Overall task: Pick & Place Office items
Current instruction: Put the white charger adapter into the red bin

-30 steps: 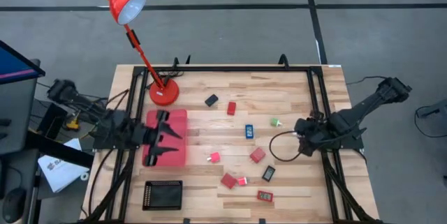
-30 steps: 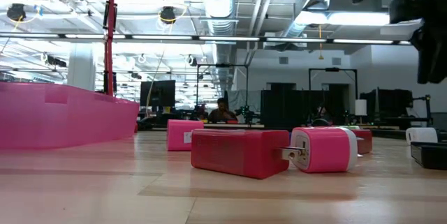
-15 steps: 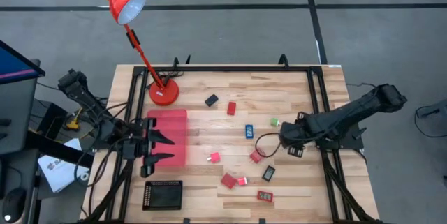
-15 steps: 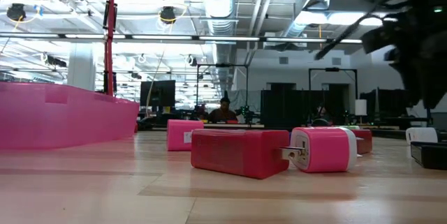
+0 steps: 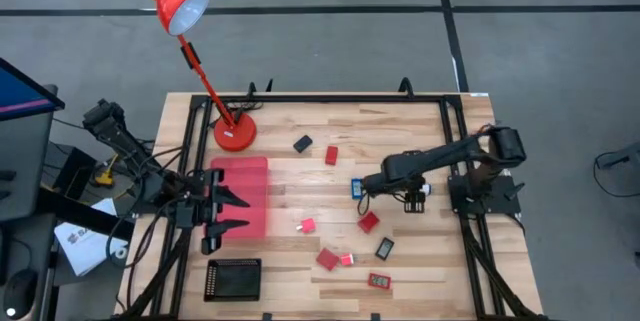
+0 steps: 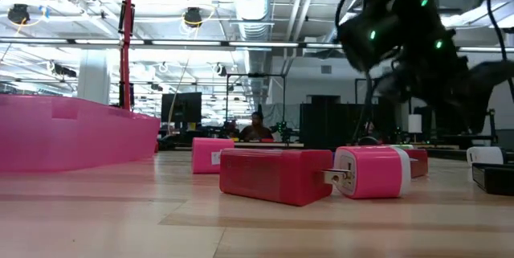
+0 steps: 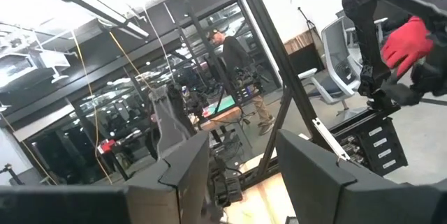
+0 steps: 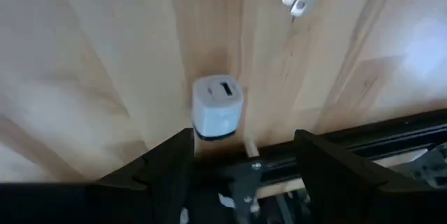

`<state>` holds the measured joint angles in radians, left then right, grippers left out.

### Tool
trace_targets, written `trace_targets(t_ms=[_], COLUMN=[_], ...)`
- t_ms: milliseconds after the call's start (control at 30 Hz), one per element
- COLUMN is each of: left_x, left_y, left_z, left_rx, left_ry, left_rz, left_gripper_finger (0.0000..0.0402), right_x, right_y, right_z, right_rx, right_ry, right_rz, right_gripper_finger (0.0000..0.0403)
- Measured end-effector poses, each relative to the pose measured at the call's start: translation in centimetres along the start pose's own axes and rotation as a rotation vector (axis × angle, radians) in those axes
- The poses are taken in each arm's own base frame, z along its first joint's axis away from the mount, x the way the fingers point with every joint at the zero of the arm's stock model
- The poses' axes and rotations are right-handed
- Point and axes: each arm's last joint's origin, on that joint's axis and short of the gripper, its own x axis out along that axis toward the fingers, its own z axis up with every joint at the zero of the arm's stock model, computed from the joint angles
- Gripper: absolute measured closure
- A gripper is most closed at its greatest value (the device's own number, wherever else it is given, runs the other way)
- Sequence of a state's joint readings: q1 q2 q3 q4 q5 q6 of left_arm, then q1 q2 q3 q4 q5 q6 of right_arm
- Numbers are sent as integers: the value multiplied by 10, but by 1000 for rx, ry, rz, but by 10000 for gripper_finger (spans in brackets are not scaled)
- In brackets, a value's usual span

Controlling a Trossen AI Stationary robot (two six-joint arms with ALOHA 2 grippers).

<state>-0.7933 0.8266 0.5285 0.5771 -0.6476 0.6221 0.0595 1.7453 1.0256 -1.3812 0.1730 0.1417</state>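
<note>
Your right pincer [image 5: 368, 187] is reaching toward the centre of the worktop [image 5: 420, 261], just to the right of the blue item [image 5: 356, 188]. Its fingers [image 8: 154, 172] are spread, with a white-capped plug piece [image 8: 218, 107] lying between them on the wood; nothing is pinched. I judge this to be the approach step of a pick: the next move calls for lowering squarely over that piece and pressing together without nudging its neighbours.

Your left pincer [image 5: 232, 210] waits at the worktop's 9 o'clock side, hovering over the red tray [image 5: 255, 173], fingers spread and empty.

The office items remain scattered on the bare wood: a black piece [image 5: 302, 144] and a red piece [image 5: 331, 155] toward 12 o'clock, a red block [image 5: 369, 222] just beside centre, and more red and black pieces [image 5: 327, 258] toward 6 o'clock.

Containers: what shows of the red tray holds nothing. The black tray [image 5: 232, 279], at 7 o'clock, also appears to hold no pieces.
</note>
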Motion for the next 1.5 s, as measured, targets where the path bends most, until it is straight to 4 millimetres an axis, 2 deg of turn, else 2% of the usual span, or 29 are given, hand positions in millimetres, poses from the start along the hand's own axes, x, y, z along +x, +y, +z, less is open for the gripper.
trace_targets(t_ms=[133, 400, 833, 1233, 1367, 1500], left_x=[1, 0, 0, 0, 0, 0], left_y=[-2, -3, -3, -3, -3, -3], left_z=[-1, -1, -2, -2, -2, -2], left_rx=[-1, -25, -47, -58, -59, -61], left_ry=[7, 10, 15, 15, 15, 15], left_rz=[-8, -14, -17, -17, -17, -17], left_gripper_finger=[238, 238, 238, 238, 238, 238], right_x=[14, 23, 57, 58, 59, 60], right_y=[-8, -24, -20, -22, -26, -30], right_z=[5, 8, -4, 4, 2, 0], right_rx=[-46, -2, -15, 5, 20, 32], right_ry=[82, 11, 78, -7, 15, 37], right_rz=[72, 191, 201, 233, 243, 252], right_gripper_finger=[162, 162, 162, 164, 180, 226])
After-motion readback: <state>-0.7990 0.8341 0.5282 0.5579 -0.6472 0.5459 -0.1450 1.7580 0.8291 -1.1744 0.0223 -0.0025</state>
